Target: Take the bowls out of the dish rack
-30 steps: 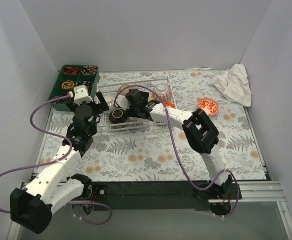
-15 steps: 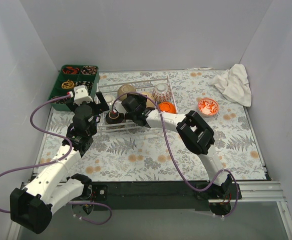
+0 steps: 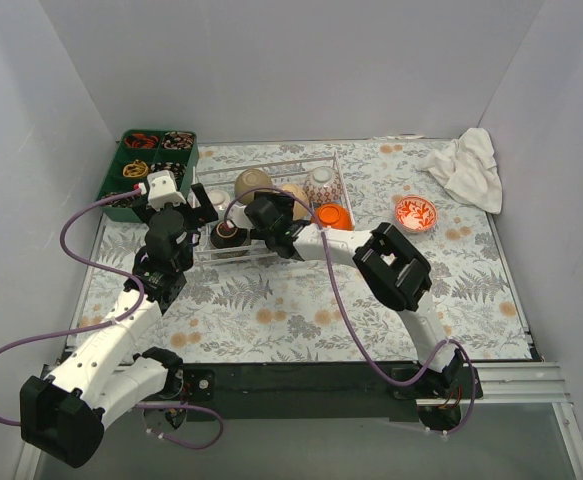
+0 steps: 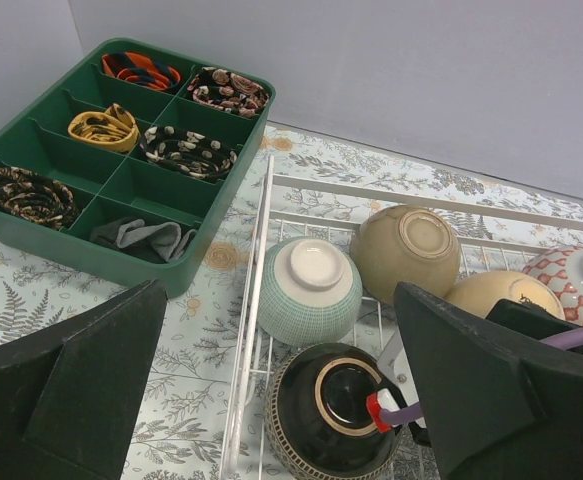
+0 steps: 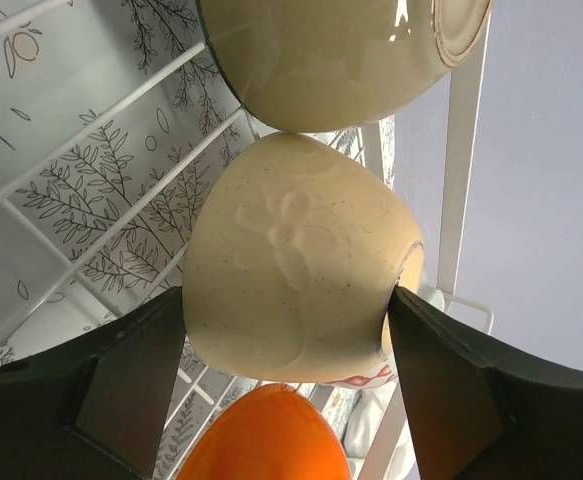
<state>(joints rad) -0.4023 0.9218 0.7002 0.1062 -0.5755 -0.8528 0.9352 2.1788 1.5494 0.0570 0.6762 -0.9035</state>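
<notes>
The left hand (image 4: 279, 300) hangs over the dish rack's (image 4: 258, 260) left rim, fingers spread wide and holding nothing. Just inside that rim the dark brown bowl (image 4: 331, 410) and pale green bowl (image 4: 309, 290) sit upside down. The right hand (image 5: 286, 300) is inside the dish rack, fingers (image 5: 131, 390) pressed against both sides of the cream bowl (image 5: 291, 270). That bowl meets the olive-tan bowl (image 5: 321, 60) and sits close to the orange bowl (image 5: 261, 440). A green tray (image 4: 121, 250) crowds the dish rack's left side. Bare worktop (image 3: 301, 310) stretches in front of the rack, and to its right a red-patterned bowl (image 3: 416, 212) stands alone.
</notes>
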